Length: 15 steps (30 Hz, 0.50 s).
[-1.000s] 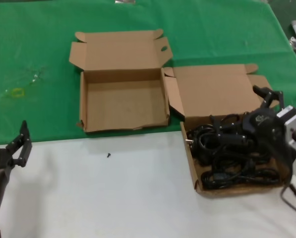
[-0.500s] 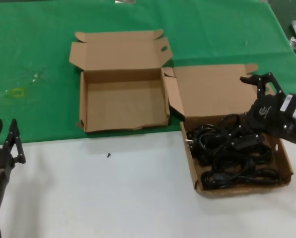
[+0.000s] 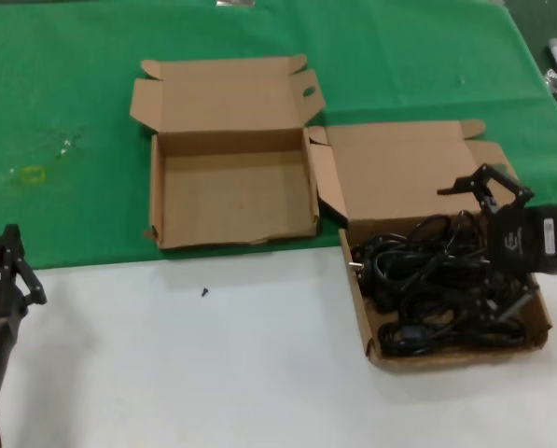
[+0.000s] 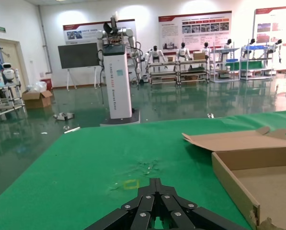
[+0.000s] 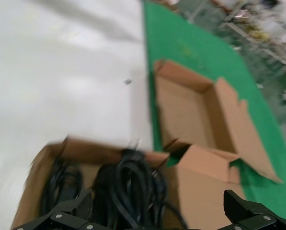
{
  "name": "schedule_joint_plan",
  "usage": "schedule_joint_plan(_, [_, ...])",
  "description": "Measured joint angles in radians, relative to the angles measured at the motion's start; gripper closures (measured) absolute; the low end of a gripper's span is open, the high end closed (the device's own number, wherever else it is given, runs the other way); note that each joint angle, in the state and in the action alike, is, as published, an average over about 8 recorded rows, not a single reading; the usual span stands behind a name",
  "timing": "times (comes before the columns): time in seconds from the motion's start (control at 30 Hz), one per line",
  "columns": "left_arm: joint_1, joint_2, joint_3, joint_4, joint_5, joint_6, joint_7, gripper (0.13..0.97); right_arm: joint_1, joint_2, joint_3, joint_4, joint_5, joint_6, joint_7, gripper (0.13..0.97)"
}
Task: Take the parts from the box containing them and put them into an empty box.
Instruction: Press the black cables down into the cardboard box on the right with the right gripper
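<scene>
Holding tangled cords (image 3: 432,285), right box (image 3: 539,322), left box (image 3: 157,201) bare, right hand (image 3: 483,182) spread wide, left hand (image 3: 7,266) closed.

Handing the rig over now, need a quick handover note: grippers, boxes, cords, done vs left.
Right gripper: open, empty, over the far right side of the full box.
Left gripper: shut, parked at the near left table edge.
Power cords: all tangled in the full box, on the right.
Empty box: open on the green mat, nothing inside.
Done: nothing moved.
Left: every cord.
</scene>
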Motion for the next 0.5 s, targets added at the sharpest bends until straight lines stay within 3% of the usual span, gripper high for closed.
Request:
schedule_joint_plan(0.2, [0.000, 0.000, 0.000, 0.000, 0.000, 0.000, 0.000, 0.945, 0.082, -0.031, -0.047, -0.103, -0.059, -0.081, -0.116, 0.129])
schedule_joint_plan(0.5, [0.000, 0.000, 0.000, 0.000, 0.000, 0.000, 0.000, 0.955, 0.160, -0.110, -0.077, -0.237, -0.126, -0.071, -0.235, 0.137])
